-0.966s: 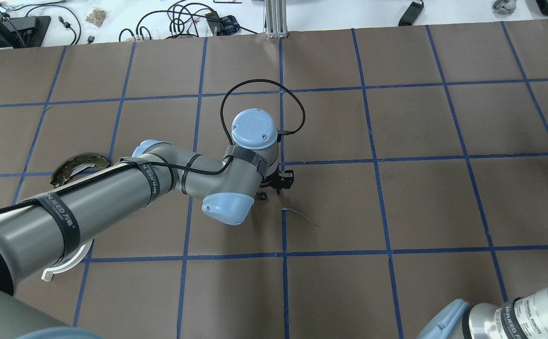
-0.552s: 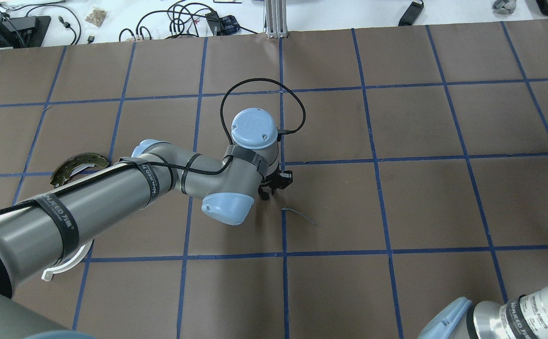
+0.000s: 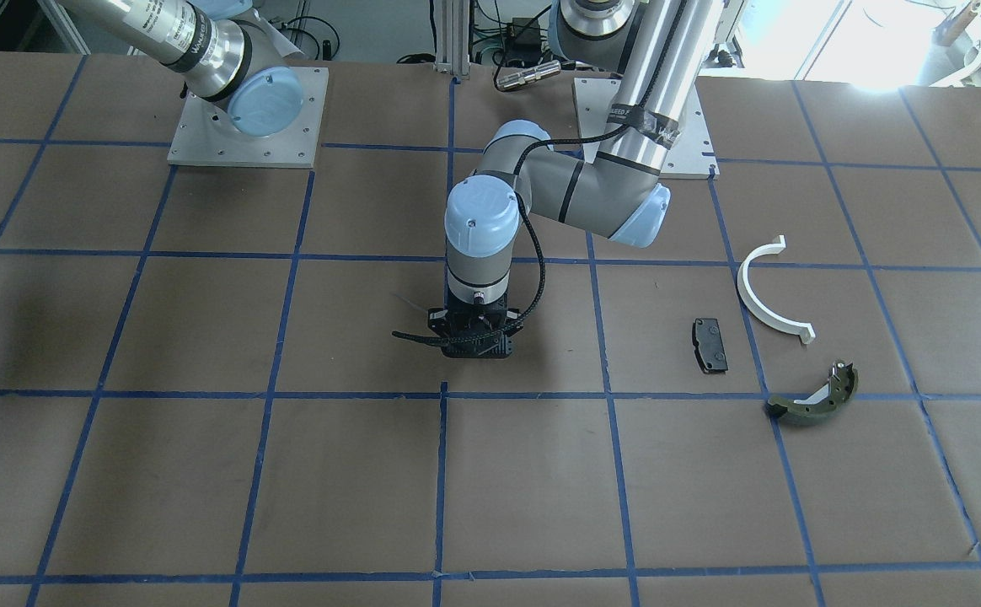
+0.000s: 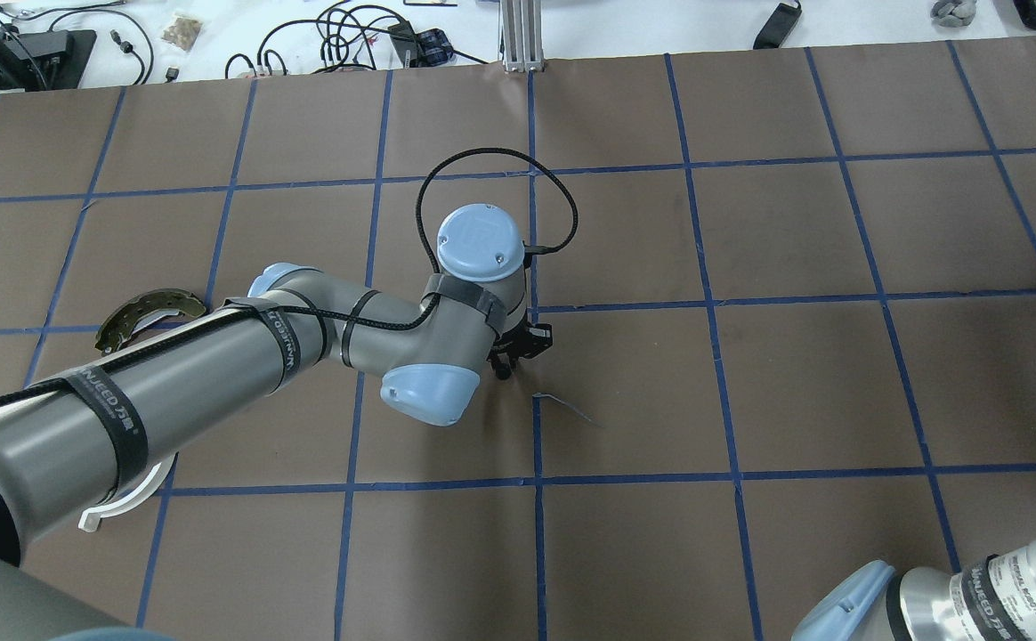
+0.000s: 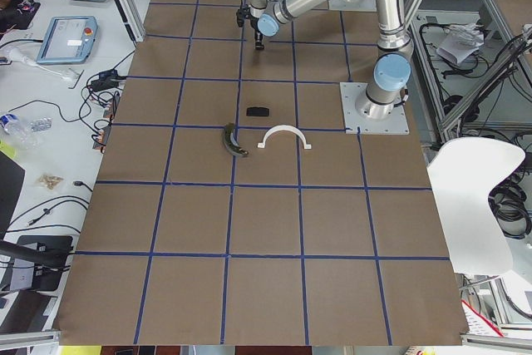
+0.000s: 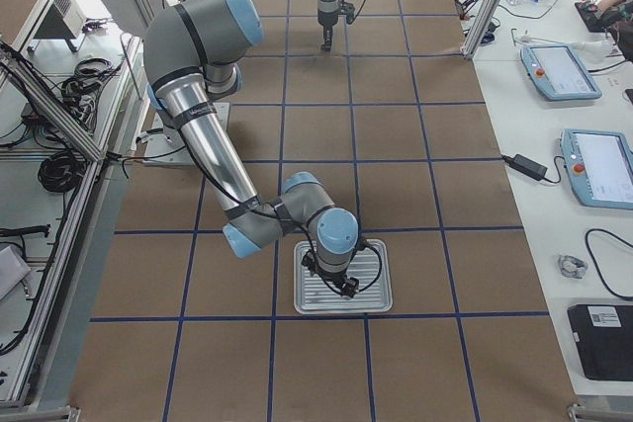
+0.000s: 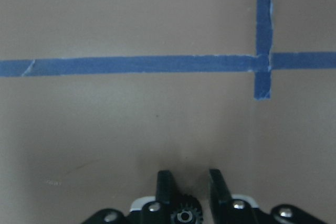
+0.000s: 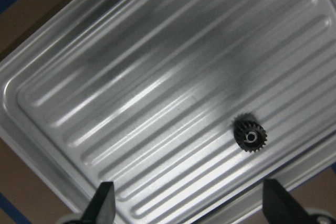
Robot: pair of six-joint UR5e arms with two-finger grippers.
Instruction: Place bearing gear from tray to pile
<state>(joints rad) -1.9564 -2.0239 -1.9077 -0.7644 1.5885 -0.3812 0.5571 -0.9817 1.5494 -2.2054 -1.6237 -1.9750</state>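
My left gripper (image 7: 190, 182) is closing on a small black bearing gear (image 7: 185, 215) low over the middle of the table; it also shows in the overhead view (image 4: 505, 365). The pile lies apart toward my left: a white half-ring arc (image 3: 767, 291), a small black pad (image 3: 710, 344) and an olive-green curved shoe (image 3: 815, 396). My right gripper (image 8: 189, 203) hangs open over the ribbed metal tray (image 8: 79, 98), where a second black gear (image 8: 250, 135) lies to one side of the fingers, untouched.
The tray (image 6: 381, 295) sits at the table's end on my right. The brown table (image 4: 794, 374) is marked with a blue tape grid. A loose curl of tape (image 4: 567, 405) lies just beside the left gripper. Cables and devices lie beyond the far edge.
The left gripper has been closing on the small gear and now has it between its fingers. The right arm has barely moved.
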